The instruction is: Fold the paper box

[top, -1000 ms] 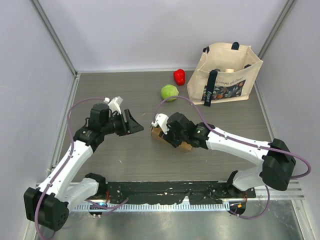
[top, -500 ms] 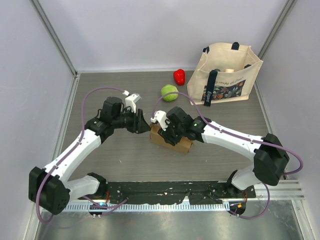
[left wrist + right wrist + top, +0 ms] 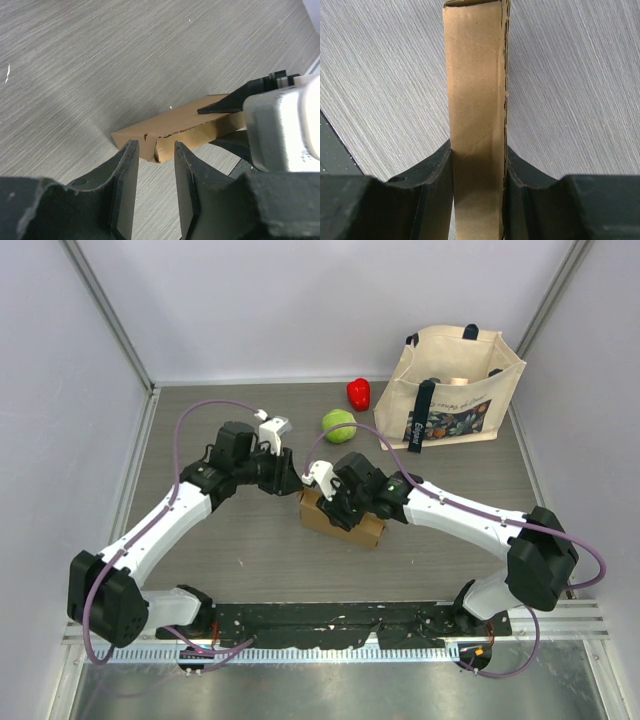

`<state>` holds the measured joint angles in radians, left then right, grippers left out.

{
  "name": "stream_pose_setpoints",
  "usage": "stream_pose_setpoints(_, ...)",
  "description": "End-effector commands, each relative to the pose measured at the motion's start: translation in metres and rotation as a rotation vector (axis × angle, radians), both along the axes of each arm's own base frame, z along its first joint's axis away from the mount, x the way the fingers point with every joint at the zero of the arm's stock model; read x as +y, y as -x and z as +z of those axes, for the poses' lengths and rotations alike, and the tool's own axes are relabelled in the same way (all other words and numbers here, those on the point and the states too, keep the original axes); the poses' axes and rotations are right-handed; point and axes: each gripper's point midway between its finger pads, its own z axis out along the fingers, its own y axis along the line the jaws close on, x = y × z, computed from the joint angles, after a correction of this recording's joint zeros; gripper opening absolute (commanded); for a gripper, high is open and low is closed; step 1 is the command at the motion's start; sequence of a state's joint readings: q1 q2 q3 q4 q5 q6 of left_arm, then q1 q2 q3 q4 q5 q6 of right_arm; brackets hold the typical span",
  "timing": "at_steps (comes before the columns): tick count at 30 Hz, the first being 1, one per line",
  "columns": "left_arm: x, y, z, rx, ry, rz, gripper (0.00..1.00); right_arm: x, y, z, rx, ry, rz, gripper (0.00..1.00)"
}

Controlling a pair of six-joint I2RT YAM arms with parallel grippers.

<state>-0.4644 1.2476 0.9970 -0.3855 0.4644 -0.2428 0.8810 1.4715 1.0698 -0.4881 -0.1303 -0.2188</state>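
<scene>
The paper box point(image 3: 345, 525) is a brown cardboard mailer, folded flat-sided, held above the table mid-scene. My right gripper point(image 3: 336, 502) is shut on it; in the right wrist view both fingers press the sides of the narrow cardboard panel point(image 3: 476, 90), with the gripper point(image 3: 479, 150) straddling it. My left gripper point(image 3: 291, 483) is open at the box's left end. In the left wrist view its tips point(image 3: 155, 150) sit just short of the box's near corner point(image 3: 165, 125), where a flap edge shows a small gap. The right gripper's body point(image 3: 280, 125) shows at the right.
A beige tote bag point(image 3: 455, 390) stands at the back right. A green round fruit point(image 3: 338, 424) and a red pepper point(image 3: 358, 393) lie behind the box. Grey walls close in the table on the left, back and right.
My left arm has swung right and forward, bringing its open gripper up to the box's left end. My right gripper has kept hold of the box.
</scene>
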Motion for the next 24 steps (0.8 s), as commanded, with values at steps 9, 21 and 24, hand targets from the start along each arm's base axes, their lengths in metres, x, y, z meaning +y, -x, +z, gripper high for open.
stream_pose_setpoints(9, -0.011, -0.002, 0.0, 0.005, 0.027, -0.059, 0.32, 0.001, 0.012, -0.002, 0.063, -0.014, 0.015, 0.3)
stream_pose_setpoints(21, -0.012, -0.002, -0.009, 0.04, 0.016, -0.061, 0.23, 0.002, 0.012, -0.003, 0.064, -0.02, 0.014, 0.28)
stream_pose_setpoints(24, -0.013, -0.003, -0.012, 0.046, 0.004, -0.052, 0.08, 0.003, 0.01, -0.003, 0.061, -0.021, 0.014, 0.28)
